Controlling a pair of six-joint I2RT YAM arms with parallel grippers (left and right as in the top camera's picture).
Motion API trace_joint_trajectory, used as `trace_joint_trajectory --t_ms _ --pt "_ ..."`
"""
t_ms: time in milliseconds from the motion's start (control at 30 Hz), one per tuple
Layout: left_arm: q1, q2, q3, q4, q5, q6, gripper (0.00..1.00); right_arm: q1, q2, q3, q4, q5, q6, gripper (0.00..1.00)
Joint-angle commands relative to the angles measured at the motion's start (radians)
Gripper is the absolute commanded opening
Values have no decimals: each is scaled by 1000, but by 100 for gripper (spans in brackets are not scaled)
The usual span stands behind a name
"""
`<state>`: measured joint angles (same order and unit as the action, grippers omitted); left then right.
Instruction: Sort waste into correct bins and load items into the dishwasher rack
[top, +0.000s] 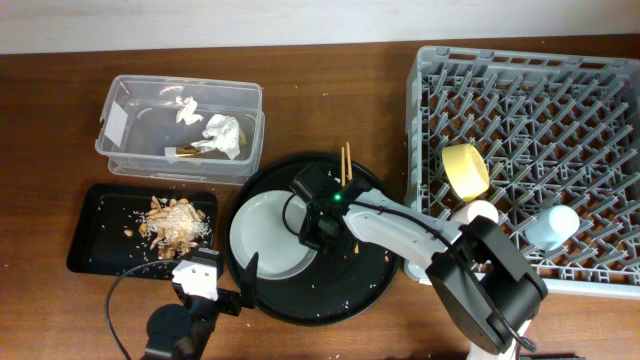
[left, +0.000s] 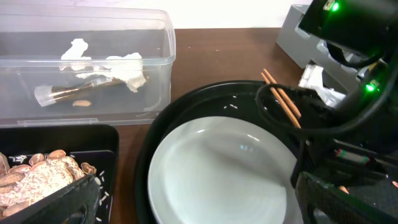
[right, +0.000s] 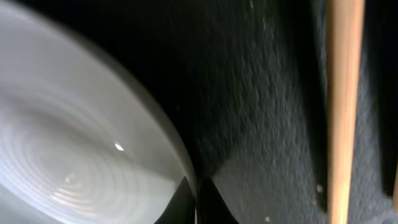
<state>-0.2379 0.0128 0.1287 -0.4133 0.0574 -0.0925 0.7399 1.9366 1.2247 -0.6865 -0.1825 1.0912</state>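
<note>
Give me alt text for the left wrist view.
A white plate sits on a round black tray, with wooden chopsticks at its far rim and the right arm over the plate's right edge. Beside them: a clear tub holding a napkin and a shallow black tray of food scraps.

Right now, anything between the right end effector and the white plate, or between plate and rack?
Grasp side, nothing visible: the right end effector is at the rim of the white plate. Toward the dishwasher rack, the chopsticks lie on the round black tray, and the yellow bowl sits inside the rack's left wall.
</note>
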Motion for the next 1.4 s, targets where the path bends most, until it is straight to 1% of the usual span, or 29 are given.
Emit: trace_joint_trajectory --t_ms 0,100,200,267,333,400,433,500,533,633,733,800,867,900,933,967,1000,1033,1067,1133,1167,1200,1267,1333,1367 --pt "5 -6 -7 5 14 19 100 -8 -55 -8 -47 69 -66 4" --pt "5 -6 -7 5 14 19 100 -33 -146 -7 -91 203 -132 4" --pt "5 -6 -7 5 14 19 100 -126 -377 -5 -156 496 -411 4" --pt "5 -6 -7 5 14 19 100 -205 -508 -5 -182 701 -507 4" --pt "5 -6 -7 5 14 19 100 -342 -639 -5 -188 1004 -519 4" --pt "5 -6 -7 5 14 19 100 -457 -692 -5 -165 1143 -520 4" --pt "5 -6 -7 5 14 19 100 -549 -707 -5 -126 1184 -553 4" --pt "5 -6 -7 5 14 19 100 -689 -687 -5 -51 1152 -682 4" --pt "5 -6 -7 5 14 19 100 -729 -669 -5 -43 1152 -719 4" --pt "5 -6 -7 5 14 19 100 -827 -567 -5 -16 1182 -755 4" --pt "5 -6 -7 5 14 19 100 -832 -459 -5 16 1183 -784 4" --pt "5 -6 -7 5 14 19 100 -794 -371 -5 41 1183 -807 4" --pt "5 -6 -7 5 14 19 100 -759 -333 -5 30 1182 -808 4" --pt "5 -6 -7 5 14 19 100 -729 -320 -5 14 1182 -807 8" --pt "5 -6 -7 5 14 19 100 -708 -320 -5 2 1181 -807 30" --pt "5 -6 -7 5 14 19 100 -670 -324 0 -20 1181 -811 67" --pt "5 -6 -7 5 14 19 100 -642 -329 6 -35 1182 -815 79" --pt "5 -6 -7 5 14 19 100 -603 -340 18 -54 1177 -815 83" --pt "5 -6 -7 5 14 19 100 -534 -362 46 -98 1140 -814 84" --pt "5 -6 -7 5 14 19 100 -430 -397 95 -180 976 -814 85" --pt "5 -6 -7 5 14 19 100 -386 -410 110 -210 851 -814 84" --pt "5 -6 -7 5 14 19 100 -333 -423 116 -232 655 -814 82" --pt "5 -6 -7 5 14 19 100 -272 -418 110 -256 366 -811 75" --pt "5 -6 -7 5 14 19 100 -227 -392 84 -267 172 -743 75" --pt "5 -6 -7 5 14 19 100 -203 -371 63 -267 122 -695 74"
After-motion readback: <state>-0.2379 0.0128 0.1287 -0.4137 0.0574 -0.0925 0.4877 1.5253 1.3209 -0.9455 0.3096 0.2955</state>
